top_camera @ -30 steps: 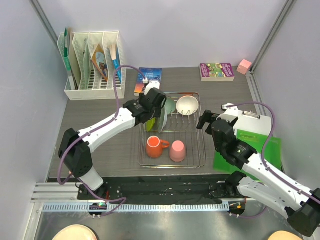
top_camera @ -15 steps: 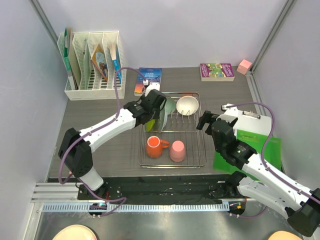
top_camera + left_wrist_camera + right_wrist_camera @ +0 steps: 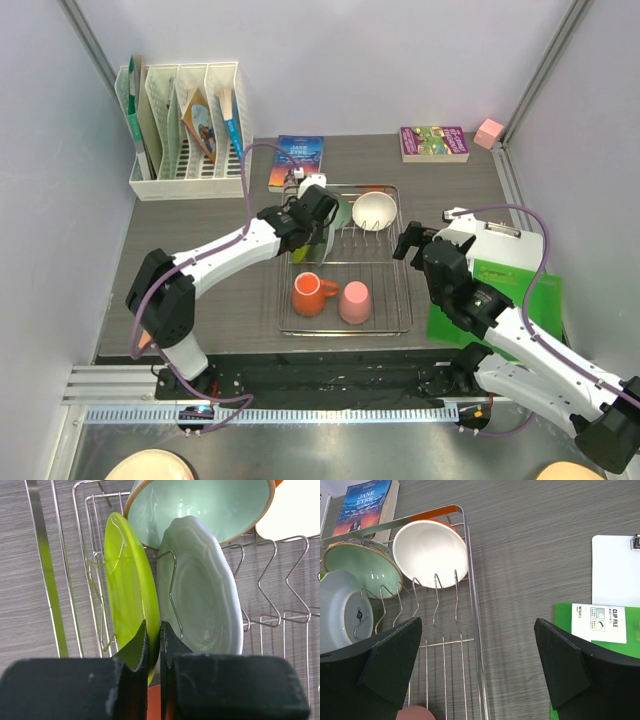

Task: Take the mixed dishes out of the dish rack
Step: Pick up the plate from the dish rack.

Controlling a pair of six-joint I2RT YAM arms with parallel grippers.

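At frame centre, clamping the lime-green plate (image 3: 126,580) by its rim with the left gripper (image 3: 152,632) — holding the right gripper (image 3: 477,627) spread wide beside the dish rack (image 3: 386,286).

The left arm (image 3: 215,255) rises from its base to a bent elbow at the left, then stretches its forearm out to the right and away from the base. At its end the left gripper (image 3: 306,228) points downward. In the left wrist view this gripper (image 3: 154,630) has its two dark fingers (image 3: 131,655) pressed almost together, pinching the near rim of the lime-green plate (image 3: 125,580). The right arm (image 3: 520,335) lies folded low on the right, its forearm angled up and to the left. The right gripper (image 3: 412,243) holds nothing. In its wrist view the gripper (image 3: 477,625) has its fingers (image 3: 385,665) spread wide apart.
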